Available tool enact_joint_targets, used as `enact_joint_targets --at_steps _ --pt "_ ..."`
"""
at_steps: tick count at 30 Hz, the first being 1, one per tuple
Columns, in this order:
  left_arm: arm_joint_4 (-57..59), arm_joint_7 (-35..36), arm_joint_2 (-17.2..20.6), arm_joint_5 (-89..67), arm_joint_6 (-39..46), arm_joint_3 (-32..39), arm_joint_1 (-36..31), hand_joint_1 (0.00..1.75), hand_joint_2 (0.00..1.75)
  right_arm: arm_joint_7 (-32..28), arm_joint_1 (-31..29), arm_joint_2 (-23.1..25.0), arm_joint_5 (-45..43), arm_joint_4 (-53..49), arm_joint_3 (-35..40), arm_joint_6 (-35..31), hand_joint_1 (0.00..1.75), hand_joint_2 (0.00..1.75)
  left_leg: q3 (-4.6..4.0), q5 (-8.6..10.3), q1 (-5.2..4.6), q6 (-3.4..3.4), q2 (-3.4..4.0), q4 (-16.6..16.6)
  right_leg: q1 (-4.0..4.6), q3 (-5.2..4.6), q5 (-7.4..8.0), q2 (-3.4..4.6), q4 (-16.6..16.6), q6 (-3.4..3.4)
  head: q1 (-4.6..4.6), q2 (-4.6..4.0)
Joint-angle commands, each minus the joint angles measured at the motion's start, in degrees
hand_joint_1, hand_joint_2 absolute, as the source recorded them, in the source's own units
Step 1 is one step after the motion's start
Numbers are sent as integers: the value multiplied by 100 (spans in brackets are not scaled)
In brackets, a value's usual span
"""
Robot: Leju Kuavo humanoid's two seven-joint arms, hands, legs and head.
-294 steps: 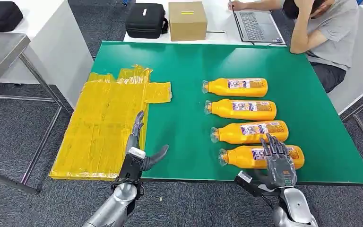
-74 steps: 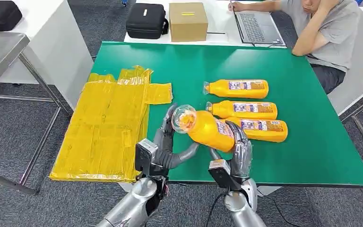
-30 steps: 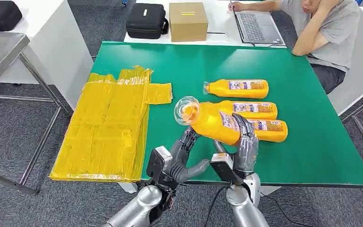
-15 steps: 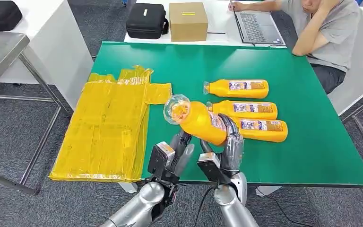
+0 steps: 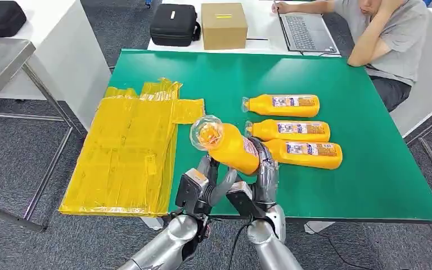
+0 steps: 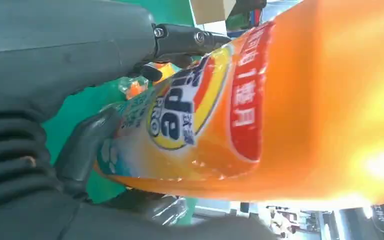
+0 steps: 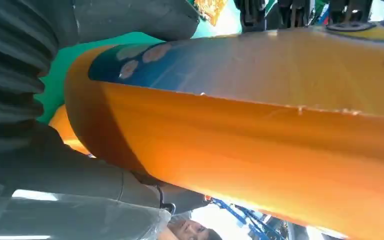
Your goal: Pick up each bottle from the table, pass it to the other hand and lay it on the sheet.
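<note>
An orange bottle (image 5: 230,147) with a clear cap hangs tilted above the table's front edge, cap pointing up and left. My right hand (image 5: 260,179) grips its lower body from beneath. Beside it, my left hand (image 5: 203,183) reaches up, open around the same bottle. In the left wrist view the bottle (image 6: 280,115) lies between a dark finger and the thumb (image 6: 82,145). The right wrist view has the bottle (image 7: 280,125) pressed against my right hand (image 7: 55,160). Three more orange bottles (image 5: 282,104) (image 5: 290,130) (image 5: 310,154) lie on the green table. The yellow sheet (image 5: 129,146) lies at the left.
The green table (image 5: 365,180) ends just in front of my hands. Behind it a person sits at a laptop (image 5: 305,31), beside a cardboard box (image 5: 223,24) and a black case (image 5: 174,23). A metal table (image 5: 0,62) stands at the far left.
My right hand has carried the bottle leftward, toward the sheet. My left hand has come up from below and stays open around the bottle next to my right hand.
</note>
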Motion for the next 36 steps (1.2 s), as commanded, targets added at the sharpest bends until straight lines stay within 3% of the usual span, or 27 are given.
enact_joint_targets --at_steps 1,8,14,23,27,32,33,34,36 --pt "315 -23 26 -26 -11 -311 -363 0 175 2 -235 -21 25 599 125 -5 175 175 25 -10 0 -10 4 -2 1 24 -11 -2 1 -9 0 0" --pt "153 -177 26 -525 1272 -658 -481 0 175 2 -383 91 224 914 234 -5 175 175 15 -7 -1 -8 9 -1 1 13 -7 4 3 -8 0 0" --pt "152 -75 26 110 687 -871 -485 0 175 2 -529 145 448 1003 -13 -5 175 175 15 -7 0 -8 9 -1 1 13 -5 4 2 -7 -2 0" --pt "243 -80 26 301 537 -937 -500 0 175 2 -555 236 833 1013 10 -5 175 175 14 -7 1 -8 10 1 2 13 -6 5 2 -8 0 0" --pt "210 219 26 476 -10 -1184 -438 0 175 2 -512 268 1410 653 -249 -5 175 175 6 -3 -2 -5 7 0 -1 5 -3 3 2 -5 0 0" --pt "333 130 26 262 461 -1364 -474 0 175 2 -470 291 1175 514 -2 -5 175 175 11 -9 -2 -7 16 3 -1 9 -6 12 6 -7 2 -2" --pt "336 90 26 268 505 -1356 -484 94 175 2 -451 293 1178 470 18 -5 175 175 7 -5 -1 -6 14 -1 0 6 -2 11 2 -6 2 0" --pt "378 36 26 225 605 -1378 -528 173 175 2 -422 291 1112 406 101 -5 175 175 22 -15 -2 -11 21 3 0 18 -12 15 9 -12 0 -2" --pt "390 -2 26 308 573 -1352 -551 175 175 2 -389 285 1073 315 193 -5 175 175 7 -6 1 -7 10 1 2 8 -3 6 2 -7 2 0"
